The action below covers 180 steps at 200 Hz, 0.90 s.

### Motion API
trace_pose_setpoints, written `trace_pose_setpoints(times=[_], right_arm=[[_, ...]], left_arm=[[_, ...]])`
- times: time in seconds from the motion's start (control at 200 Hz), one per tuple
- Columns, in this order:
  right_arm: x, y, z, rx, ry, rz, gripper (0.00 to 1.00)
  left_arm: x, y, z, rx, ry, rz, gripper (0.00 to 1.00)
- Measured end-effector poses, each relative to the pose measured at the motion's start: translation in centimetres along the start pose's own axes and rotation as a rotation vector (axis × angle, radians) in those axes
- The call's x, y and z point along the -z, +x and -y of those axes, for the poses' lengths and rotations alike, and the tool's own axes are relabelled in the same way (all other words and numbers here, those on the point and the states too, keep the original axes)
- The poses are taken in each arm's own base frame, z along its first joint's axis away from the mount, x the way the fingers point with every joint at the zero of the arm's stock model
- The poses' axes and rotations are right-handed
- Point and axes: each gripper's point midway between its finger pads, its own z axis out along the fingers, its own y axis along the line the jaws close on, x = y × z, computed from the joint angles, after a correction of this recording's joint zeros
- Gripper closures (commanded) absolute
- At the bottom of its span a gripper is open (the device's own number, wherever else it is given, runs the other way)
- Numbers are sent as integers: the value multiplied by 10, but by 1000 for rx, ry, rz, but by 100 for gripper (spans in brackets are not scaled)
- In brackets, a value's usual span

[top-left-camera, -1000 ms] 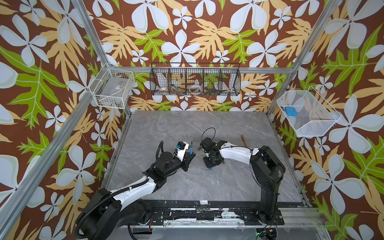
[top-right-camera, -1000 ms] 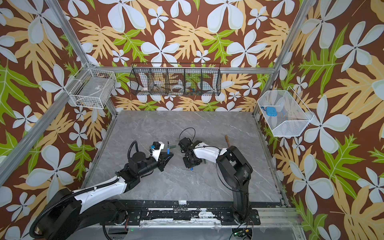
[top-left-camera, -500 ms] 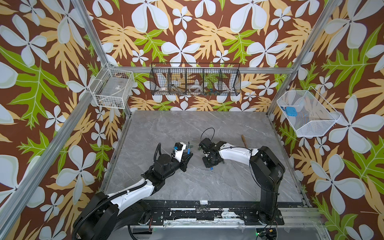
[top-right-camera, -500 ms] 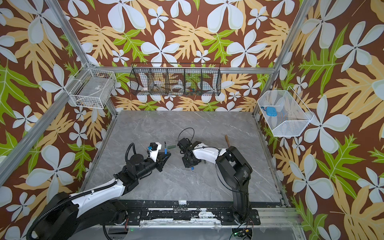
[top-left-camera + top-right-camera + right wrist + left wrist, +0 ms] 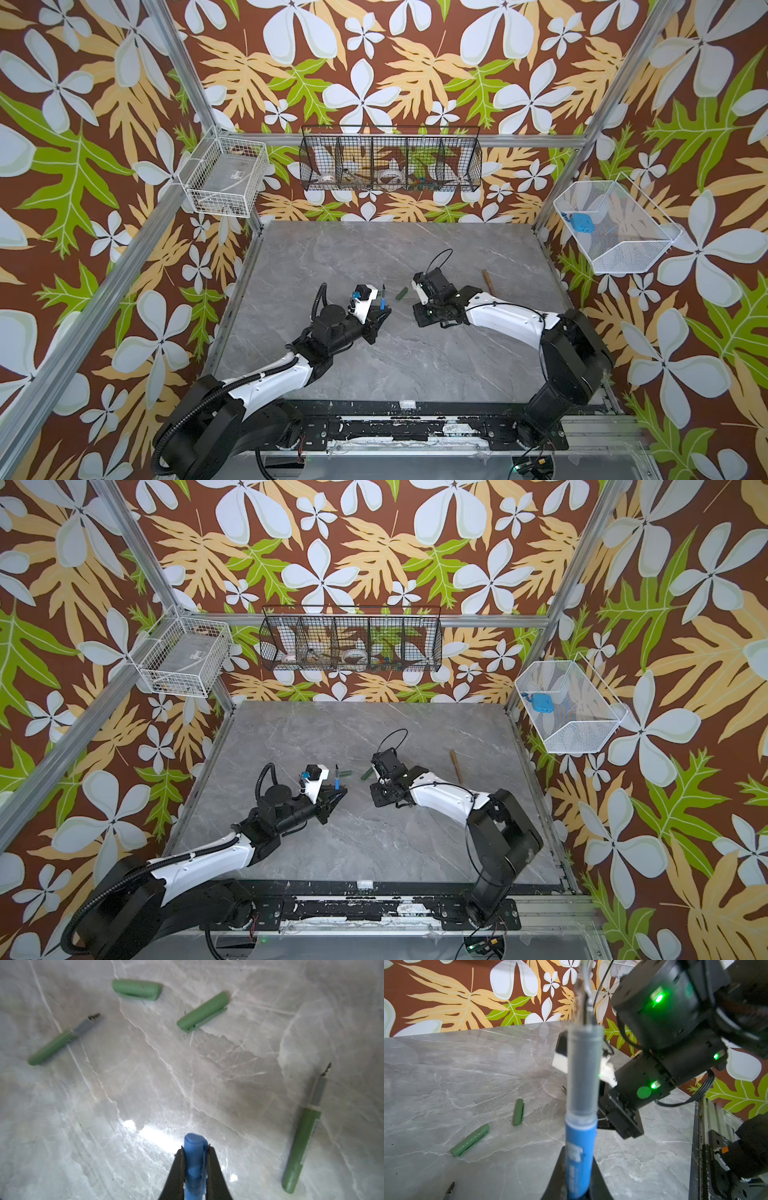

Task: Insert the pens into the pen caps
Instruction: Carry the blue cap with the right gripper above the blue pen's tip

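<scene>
In both top views the left gripper (image 5: 381,311) sits near the middle of the grey marble-patterned tabletop (image 5: 374,249). It is closed on a thin plastic blue pen (image 5: 384,293) that stands up out of it, dark tip away from the fingers. Just to the right, facing it, the right gripper (image 5: 424,318) points down at the tabletop, its fingertips hidden beneath its own black body. Between the two arms a short plastic dark green cap (image 5: 402,293) lies flat. In a top view a second one (image 5: 346,774) shows just beside the blue pen. A thin stick-like orange-brown pen (image 5: 487,281) lies alone towards the right edge, well apart from both grippers. In the left wrist view the blue pen (image 5: 580,1147) fills the centre, with its barrel clamped between the left gripper's black fingers (image 5: 560,1178). Its clear grey front section rises out of focus. Behind it the two green caps (image 5: 470,1140) lie on the tabletop, apart from each other. A dark pen tip (image 5: 450,1187) shows nearer the camera, and the black right arm (image 5: 664,1032), with green lights on it, hangs close by. In the right wrist view the right gripper's fingers (image 5: 178,1167) are clamped on a short stubby plastic blue cap (image 5: 195,1157) over the tabletop. Beyond it lie the two green caps (image 5: 137,990) and two dull green pens (image 5: 301,1136) with grey necks and bare dark tips. None of these four touches another.
</scene>
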Motion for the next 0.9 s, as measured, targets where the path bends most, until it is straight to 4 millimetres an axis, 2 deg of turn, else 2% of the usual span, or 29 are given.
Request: trace_pose_setpoints(times=[0.165, 0.475, 0.901], right_arm=[[36, -26, -1, -14, -103, 196, 90], [112, -62, -41, 13, -391, 621, 87], [167, -100, -78, 84, -605, 817, 87]], left_arm=[[-2, 1, 5, 6, 33, -5, 100], [-7, 4, 17, 29, 114, -16, 100], [-9, -1, 36, 39, 225, -24, 100]])
